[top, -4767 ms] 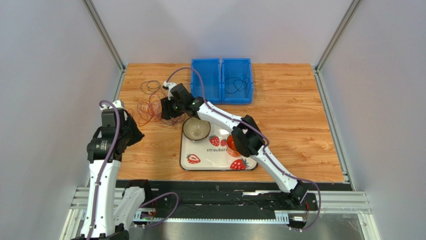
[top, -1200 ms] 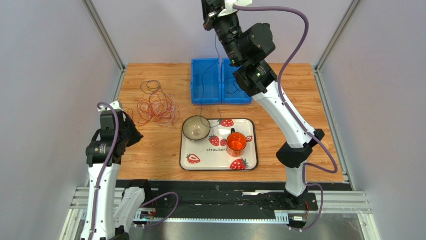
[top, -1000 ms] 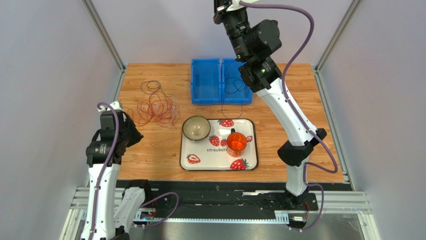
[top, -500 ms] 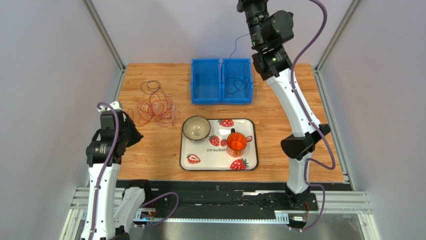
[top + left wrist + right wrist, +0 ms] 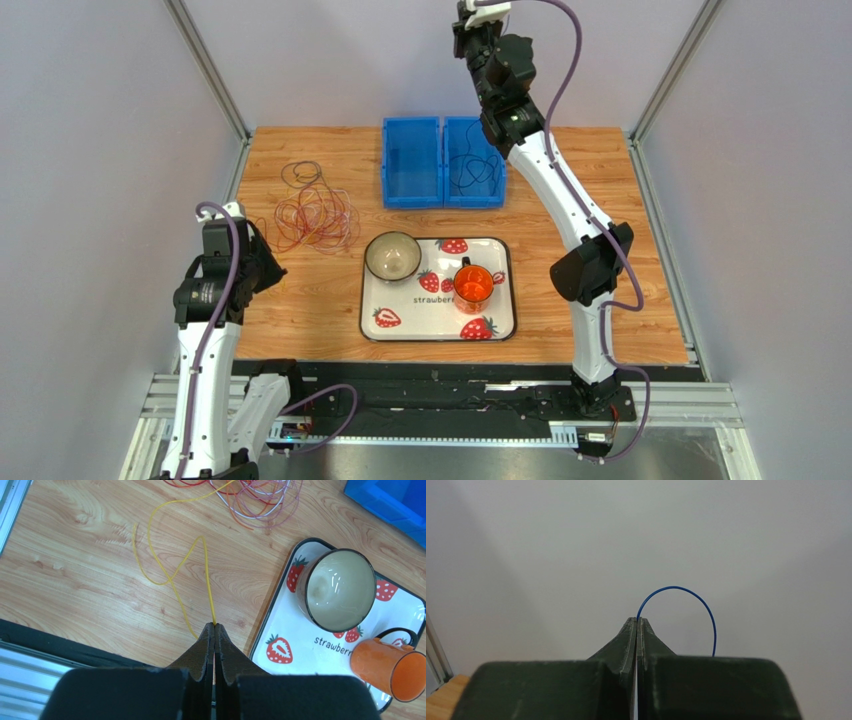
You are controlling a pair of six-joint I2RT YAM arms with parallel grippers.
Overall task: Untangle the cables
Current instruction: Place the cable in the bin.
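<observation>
Left hand, near left: fingers pressed together, pinching a thin yellow wire that runs to the tangle of thin red, orange and white wire loops, far left. Right hand, high at the far side, apparently above the blue plastic two-compartment bin: pinching a thin blue wire. Advised: lower over a compartment before release, lest the tail spill. Wood-grain worktop; plain pale grey walls.

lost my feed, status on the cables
Left gripper shut on yellow cable. Right gripper shut on blue cable, raised high. Tangle lies left of tray.
</observation>
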